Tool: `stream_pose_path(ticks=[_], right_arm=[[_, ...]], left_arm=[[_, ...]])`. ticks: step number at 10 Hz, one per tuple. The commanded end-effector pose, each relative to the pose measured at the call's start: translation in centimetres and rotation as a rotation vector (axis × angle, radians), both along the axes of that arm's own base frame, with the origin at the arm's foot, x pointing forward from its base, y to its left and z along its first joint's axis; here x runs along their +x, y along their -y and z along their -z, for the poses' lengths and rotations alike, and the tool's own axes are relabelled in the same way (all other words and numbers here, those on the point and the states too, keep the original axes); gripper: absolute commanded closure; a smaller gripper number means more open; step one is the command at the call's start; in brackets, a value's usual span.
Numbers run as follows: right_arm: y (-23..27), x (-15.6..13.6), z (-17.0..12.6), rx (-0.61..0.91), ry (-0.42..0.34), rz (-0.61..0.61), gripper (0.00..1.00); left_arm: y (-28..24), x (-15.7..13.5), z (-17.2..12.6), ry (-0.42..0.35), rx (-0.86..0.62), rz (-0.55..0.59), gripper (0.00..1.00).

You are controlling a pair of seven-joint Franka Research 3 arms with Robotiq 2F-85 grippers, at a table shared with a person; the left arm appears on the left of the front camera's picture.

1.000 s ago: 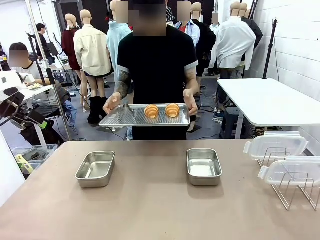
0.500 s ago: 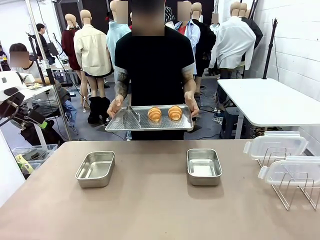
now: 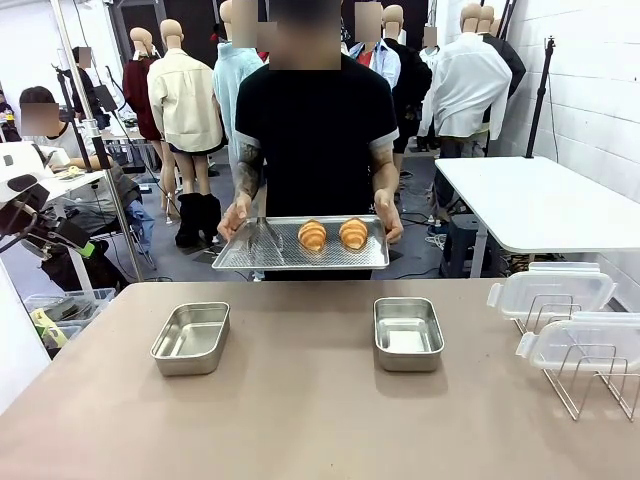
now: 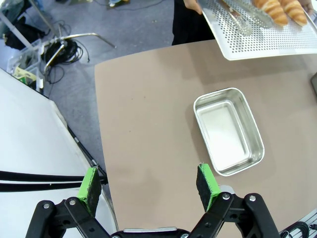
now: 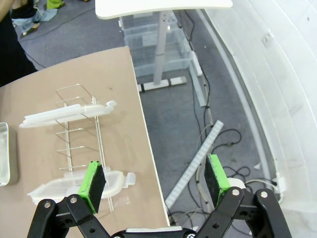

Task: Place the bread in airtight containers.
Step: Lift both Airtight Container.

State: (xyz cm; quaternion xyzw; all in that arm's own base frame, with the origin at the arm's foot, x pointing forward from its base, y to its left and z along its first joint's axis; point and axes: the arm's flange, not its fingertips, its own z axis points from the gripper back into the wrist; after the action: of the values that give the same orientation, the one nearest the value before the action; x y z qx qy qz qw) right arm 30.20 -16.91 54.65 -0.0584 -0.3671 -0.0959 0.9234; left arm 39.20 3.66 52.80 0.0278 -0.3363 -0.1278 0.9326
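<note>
Front view: beyond the far edge of the table [image 3: 300,430], a person gripping a perforated tray [image 3: 245,258], one hand [image 3: 234,217] at each short end. On the tray's right half, two croissants [image 3: 313,235] side by side; on its left half, tongs [image 3: 263,238]. On the tabletop, left container [image 3: 191,338] and right container [image 3: 408,333], well apart, both lidless and empty. At the right, two clear lids [image 3: 552,291] propped on wire racks [image 3: 575,385].

Left wrist view: left gripper [image 4: 147,181] hanging above the table, green pads [image 4: 90,184] spread wide, pinching nothing. Past the fingertips, left container [image 4: 228,130], bare inside. At the top edge, a tray corner [image 4: 257,44] carrying the croissants [image 4: 277,9] and tongs [image 4: 242,21].

Right wrist view: right gripper [image 5: 154,178] likewise spread wide and empty, poised over the table's side edge, grey floor [image 5: 188,114] beyond. Lids [image 5: 69,113] resting on the wire racks [image 5: 81,133]; a sliver of right container [image 5: 4,153] at picture left.
</note>
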Motion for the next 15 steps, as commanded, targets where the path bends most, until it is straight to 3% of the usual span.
stream_pose_path(ticks=[1,10,11,13,15], right_arm=[[-0.2,0.0,0.1,-0.004,-0.013,-0.014,0.00],[0.0,0.0,0.0,0.000,0.000,0.000,0.00],[-2.7,0.3,-2.5,-0.067,0.028,-0.019,0.00],[-9.2,2.4,-7.4,-0.129,0.049,-0.188,0.00],[-15.2,6.2,-9.6,-0.095,-0.065,-0.339,0.00]], left_arm=[[-0.2,0.2,0.0,0.008,0.011,-0.007,0.00],[0.0,0.0,0.0,0.000,0.000,0.000,0.00],[3.0,-1.2,-0.9,0.015,0.052,-0.013,0.00],[8.5,-3.2,-3.6,0.118,0.075,0.043,0.00],[11.2,-2.8,-3.7,0.073,0.060,0.008,0.00]])
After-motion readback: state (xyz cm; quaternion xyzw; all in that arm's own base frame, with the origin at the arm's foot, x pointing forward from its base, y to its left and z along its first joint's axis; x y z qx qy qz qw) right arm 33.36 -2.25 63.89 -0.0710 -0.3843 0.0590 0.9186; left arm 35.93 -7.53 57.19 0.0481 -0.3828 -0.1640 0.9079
